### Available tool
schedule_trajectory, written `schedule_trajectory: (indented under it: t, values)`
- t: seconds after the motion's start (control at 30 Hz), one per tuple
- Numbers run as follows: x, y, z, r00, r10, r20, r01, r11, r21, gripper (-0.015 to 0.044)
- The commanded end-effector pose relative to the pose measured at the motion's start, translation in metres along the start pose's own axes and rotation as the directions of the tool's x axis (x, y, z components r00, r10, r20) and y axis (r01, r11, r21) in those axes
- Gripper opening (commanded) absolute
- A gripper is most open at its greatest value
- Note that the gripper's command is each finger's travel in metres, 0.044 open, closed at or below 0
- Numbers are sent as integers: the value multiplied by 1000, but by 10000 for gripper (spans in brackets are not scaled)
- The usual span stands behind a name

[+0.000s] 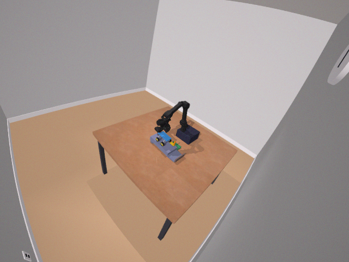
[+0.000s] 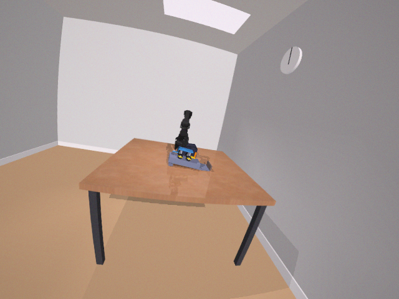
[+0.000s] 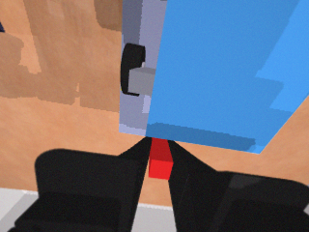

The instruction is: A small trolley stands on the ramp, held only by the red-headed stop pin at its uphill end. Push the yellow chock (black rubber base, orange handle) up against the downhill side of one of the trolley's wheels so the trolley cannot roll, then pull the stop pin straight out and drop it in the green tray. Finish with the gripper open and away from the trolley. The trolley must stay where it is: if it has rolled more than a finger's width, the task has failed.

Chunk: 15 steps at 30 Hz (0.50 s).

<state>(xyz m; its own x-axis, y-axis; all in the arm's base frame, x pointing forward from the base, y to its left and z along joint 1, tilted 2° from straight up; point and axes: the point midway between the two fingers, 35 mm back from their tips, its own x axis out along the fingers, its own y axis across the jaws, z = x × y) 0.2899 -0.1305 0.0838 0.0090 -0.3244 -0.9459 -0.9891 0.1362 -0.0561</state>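
Observation:
My gripper (image 3: 157, 140) (image 1: 159, 130) is shut on the red-headed stop pin (image 3: 160, 166) at the trolley's uphill end. The pin's lower part is hidden. The trolley (image 1: 164, 136) (image 2: 186, 150) (image 3: 208, 72), with a blue top and black wheels with yellow hubs, stands on the grey-blue ramp (image 1: 175, 156) (image 2: 183, 162) (image 3: 132, 121). The yellow chock (image 1: 172, 143) with its orange handle (image 2: 195, 154) is at the downhill side of the trolley's far lower wheel; whether they touch cannot be told. The green tray (image 1: 178, 146) is beside the ramp, on the arm-base side, partly hidden by the chock.
The arm's dark base box (image 1: 188, 134) (image 2: 192, 146) stands behind the ramp. The ramp's low end has an upturned stop plate (image 2: 209, 166). All stand on the brown table (image 1: 140, 135) (image 2: 138, 180). The trolley's blue top is very close to my fingertips.

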Motion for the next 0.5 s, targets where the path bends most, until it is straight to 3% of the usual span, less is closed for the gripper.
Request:
schedule_trajectory:
  t: [0.0,0.47]
  values:
    - [-5,0,-1,1000,-6,-2,6,1000,1,0]
    - [-13,0,-1,1000,-6,-2,6,1000,1,0]
